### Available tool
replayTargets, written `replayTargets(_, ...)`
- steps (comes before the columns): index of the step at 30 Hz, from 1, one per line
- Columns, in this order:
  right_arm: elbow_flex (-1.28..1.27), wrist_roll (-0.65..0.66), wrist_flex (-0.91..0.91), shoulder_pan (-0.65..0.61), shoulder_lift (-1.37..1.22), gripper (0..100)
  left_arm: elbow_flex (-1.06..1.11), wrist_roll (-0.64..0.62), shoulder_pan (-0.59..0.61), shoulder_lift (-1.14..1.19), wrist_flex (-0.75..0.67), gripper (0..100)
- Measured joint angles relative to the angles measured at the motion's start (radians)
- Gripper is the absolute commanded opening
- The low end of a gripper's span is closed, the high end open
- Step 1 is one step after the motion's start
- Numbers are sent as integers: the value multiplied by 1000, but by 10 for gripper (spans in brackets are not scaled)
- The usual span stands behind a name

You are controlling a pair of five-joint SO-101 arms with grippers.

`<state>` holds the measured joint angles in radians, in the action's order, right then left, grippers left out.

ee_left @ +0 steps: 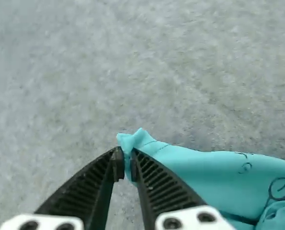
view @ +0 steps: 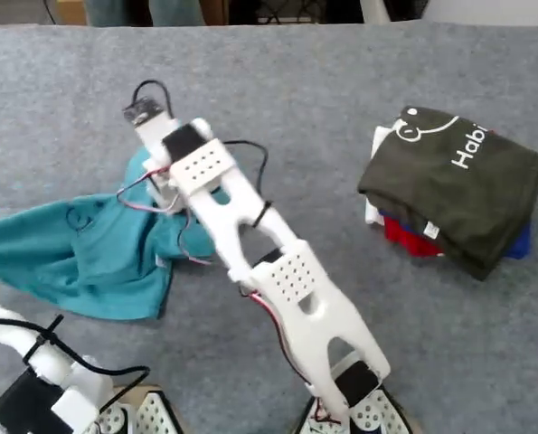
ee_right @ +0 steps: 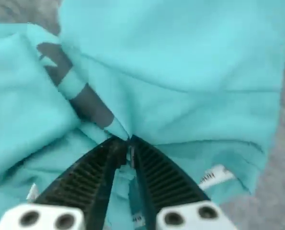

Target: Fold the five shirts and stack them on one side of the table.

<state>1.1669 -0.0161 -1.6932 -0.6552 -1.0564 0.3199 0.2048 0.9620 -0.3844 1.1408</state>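
A teal shirt (view: pixel 79 249) lies crumpled on the grey table at the left. My right gripper (ee_right: pixel 128 148) is shut on a fold of the teal shirt (ee_right: pixel 180 72) near its far end; the right arm (view: pixel 250 244) stretches from the front edge to it. My left gripper (ee_left: pixel 124 163) is shut on a corner of the teal shirt (ee_left: pixel 219 177), at the table's left edge. A stack of folded shirts (view: pixel 454 194), dark olive on top with red, blue and white beneath, sits at the right.
The left arm's base and cables (view: pixel 42 380) stand at the front left. The table's far edge (view: pixel 269 25) runs along the top, with furniture behind. Bare grey cloth (view: pixel 296 108) spans the middle and far side.
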Motion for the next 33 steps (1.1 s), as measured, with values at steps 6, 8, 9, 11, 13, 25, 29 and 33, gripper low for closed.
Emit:
replayTargets(6,60,0,-63,112,0,15,-2,84,-29,0,-2,28)
replayTargets(8,49,2,-63,144,3,15,18,144,-31,0,-29,28)
replayTargets(9,35,2,-63,157,9,15,37,170,-31,0,-57,28)
replayTargets(11,-23,2,-63,183,44,15,55,199,-31,0,-107,28)
replayTargets(13,-103,2,-64,221,100,15,55,219,-23,-2,-132,28)
replayTargets(25,-758,55,-63,298,517,16,84,267,26,0,-37,28)
replayTargets(29,-795,81,-38,285,586,26,123,267,86,0,-28,28)
replayTargets(33,-778,84,-31,181,595,153,175,267,150,0,-28,29)
